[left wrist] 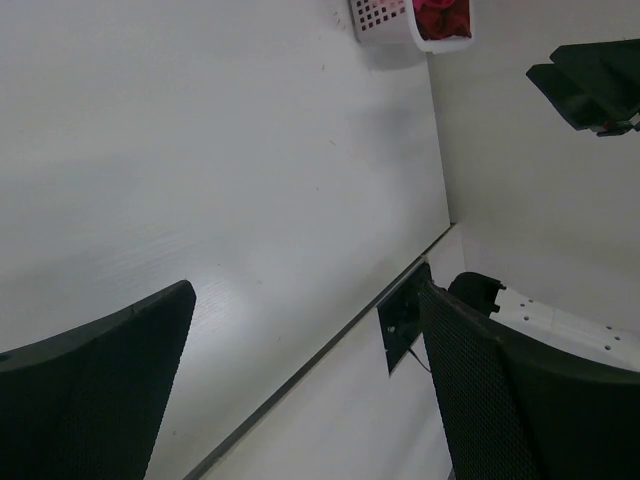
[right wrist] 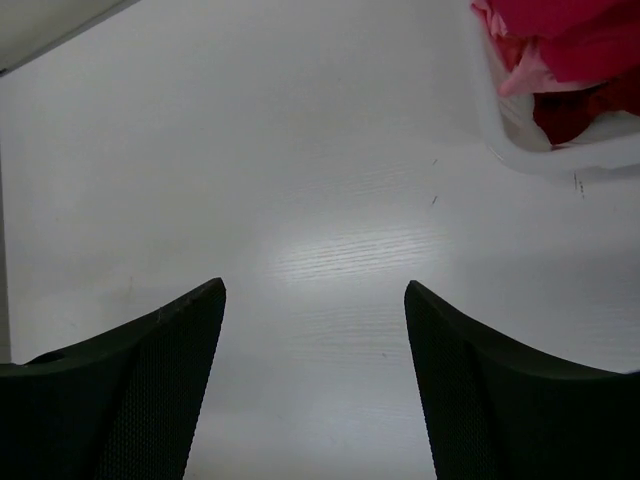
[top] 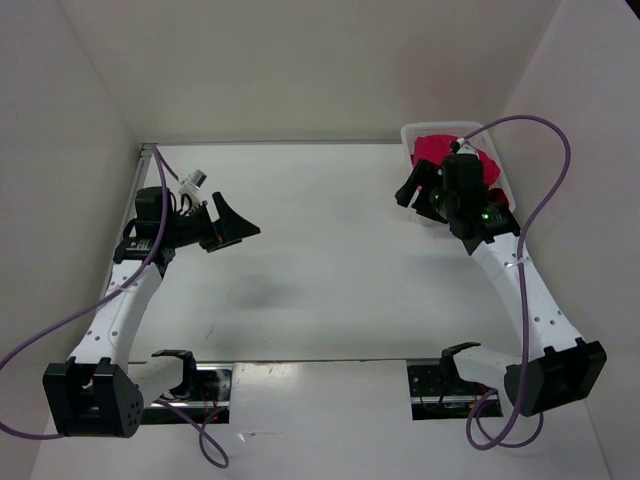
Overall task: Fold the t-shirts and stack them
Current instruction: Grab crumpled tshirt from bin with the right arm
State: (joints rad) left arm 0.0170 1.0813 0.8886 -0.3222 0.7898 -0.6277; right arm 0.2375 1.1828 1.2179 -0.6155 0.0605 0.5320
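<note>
Both jaws stand apart and empty; the shirts sit at one o'clock.
My left gripper (top: 238,222) hovers at nine o'clock, my right gripper (top: 415,195) near the white basket (top: 425,128), where the t-shirts (top: 440,150) lie bundled. I judge I should reach in from above and pinch only the top crimson layer.

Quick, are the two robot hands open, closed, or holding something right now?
Left gripper: open, nothing between its fingers.
Right gripper: open, empty, beside the basket of shirts.
</note>
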